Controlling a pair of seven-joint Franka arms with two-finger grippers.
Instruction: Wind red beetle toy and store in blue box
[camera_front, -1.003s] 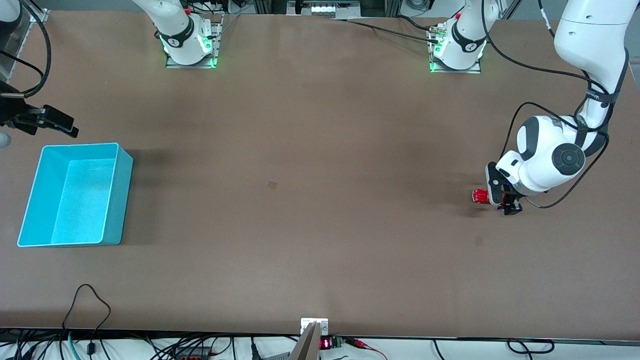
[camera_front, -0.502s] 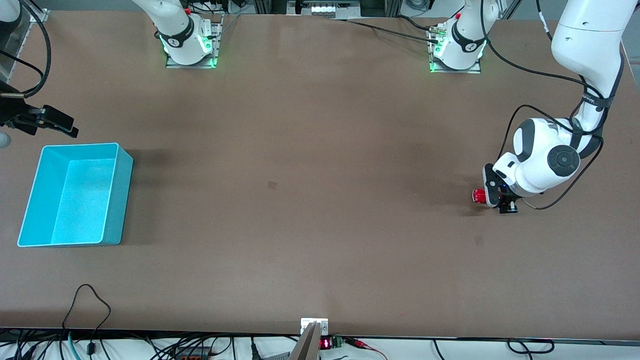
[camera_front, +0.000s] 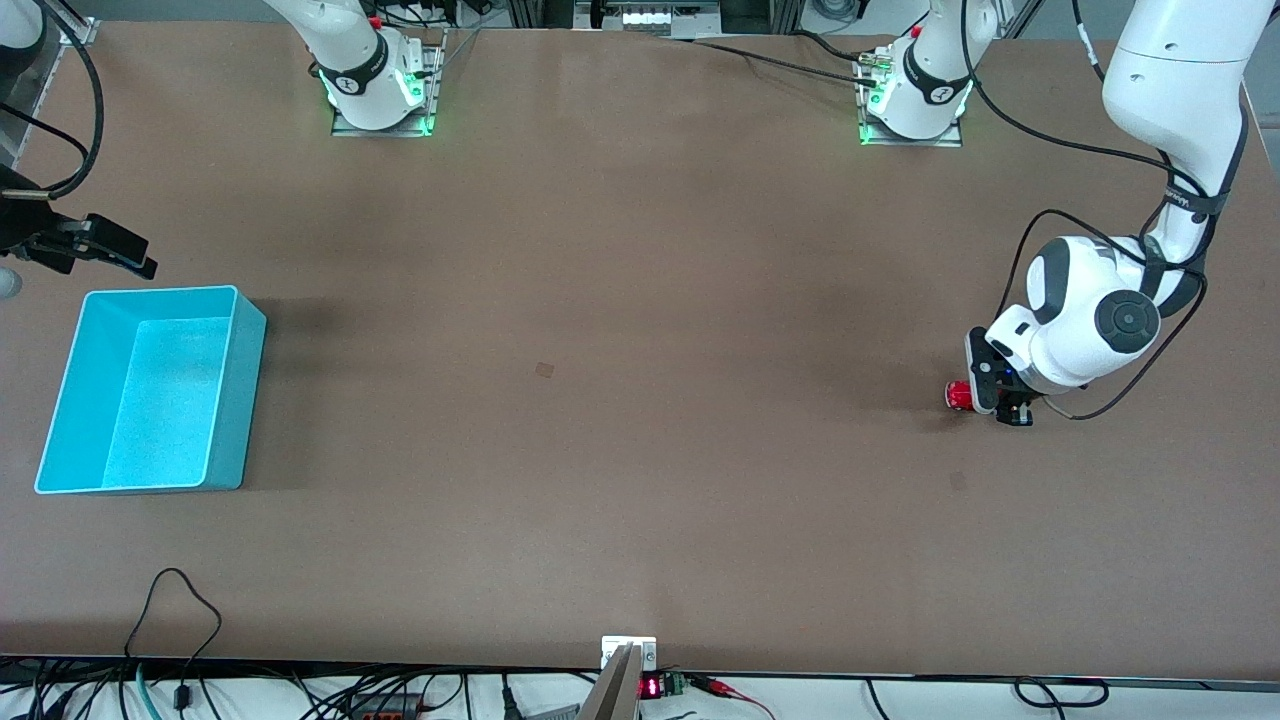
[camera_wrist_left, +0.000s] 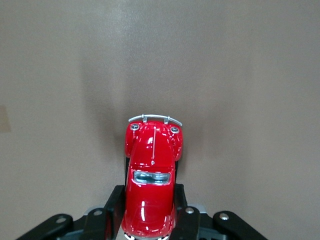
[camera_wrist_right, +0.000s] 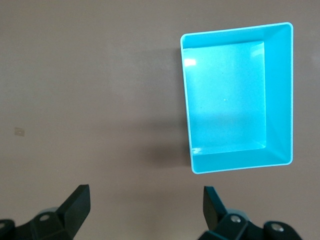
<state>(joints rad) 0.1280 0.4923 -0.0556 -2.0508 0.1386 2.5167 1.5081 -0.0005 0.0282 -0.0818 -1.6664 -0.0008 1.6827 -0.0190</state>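
The left gripper (camera_front: 990, 400) now sits lower over the brown table and clamps the tiny glossy red beetle-shaped toy car (camera_front: 961, 394), where a second ago its fingers stood apart.

No readable text, labels or numbers anywhere

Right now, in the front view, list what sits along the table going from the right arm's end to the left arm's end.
right gripper → blue box → red beetle toy → left gripper, its jaws shut on the toy.
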